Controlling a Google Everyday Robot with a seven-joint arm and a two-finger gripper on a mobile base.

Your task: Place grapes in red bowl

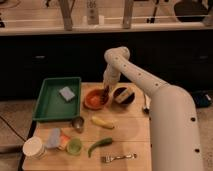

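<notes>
Claw (106, 91) at glossy red bowl (93, 100), wooden table (136, 134), green plastic tray (49, 106), metal fork (119, 157)

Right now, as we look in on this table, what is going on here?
One robot arm reaches over the table. Its claw is low at the right rim of the red bowl, between that and the dark bowl. Whether it carries anything cannot be told. The green tray, banana, pepper and fork lie apart from the arm.
</notes>
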